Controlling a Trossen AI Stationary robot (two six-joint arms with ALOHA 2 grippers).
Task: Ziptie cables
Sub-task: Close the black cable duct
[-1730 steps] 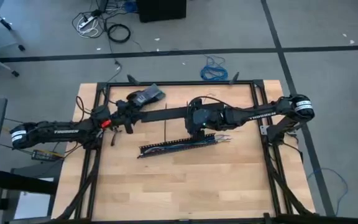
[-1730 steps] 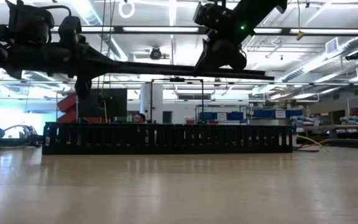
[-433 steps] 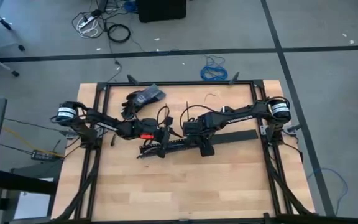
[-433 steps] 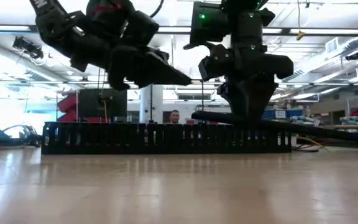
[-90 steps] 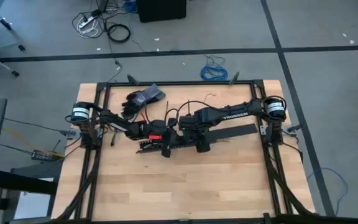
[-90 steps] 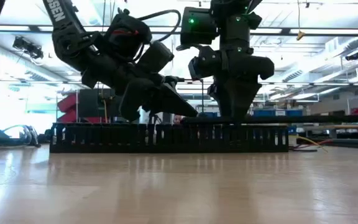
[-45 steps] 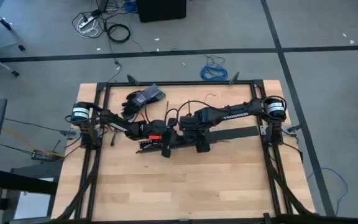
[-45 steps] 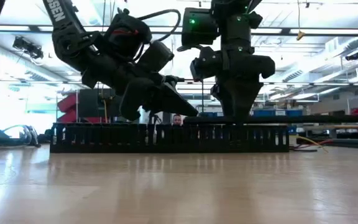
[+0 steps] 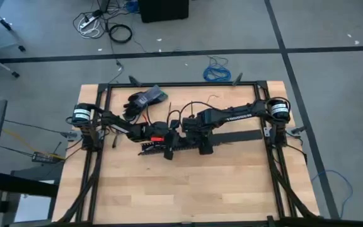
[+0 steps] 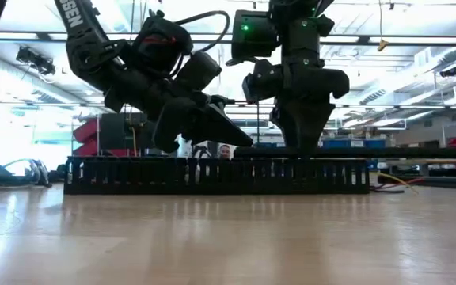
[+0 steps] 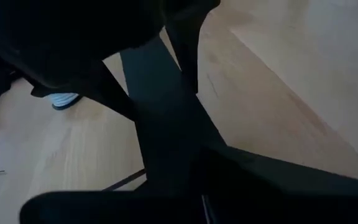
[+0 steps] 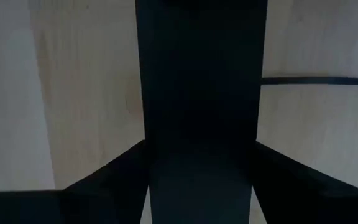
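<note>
A black slotted channel (image 9: 159, 149) (image 10: 212, 176) lies across the table's middle. A long flat black cover strip (image 9: 241, 136) (image 10: 402, 150) hangs level just above it, and my right gripper (image 9: 204, 147) (image 10: 299, 147) is closed on that strip. My left gripper (image 9: 169, 150) (image 10: 240, 144) is shut and slants down toward the strip's left end. The cables are mostly hidden. Only some wire ends (image 10: 394, 184) show past the channel's right end. A thin black ziptie (image 12: 319, 80) lies flat on the wood. My left gripper reaches the cover strip's left end (image 10: 248, 149) with shut fingers, slanting down from the table's left. Whether it touches the strip, I cannot tell. My right gripper pinches the cover strip (image 12: 201, 93) across its width between two fingers. It comes from above and points down. The strip sits level over the channel, its long right part sticking out free.
A black glove (image 9: 145, 99) lies at the far left of the table, and a small curled wire scrap (image 9: 213, 98) lies near the far edge. The near half of the wooden top (image 9: 188, 189) is bare. A black frame (image 9: 266, 157) borders the table.
</note>
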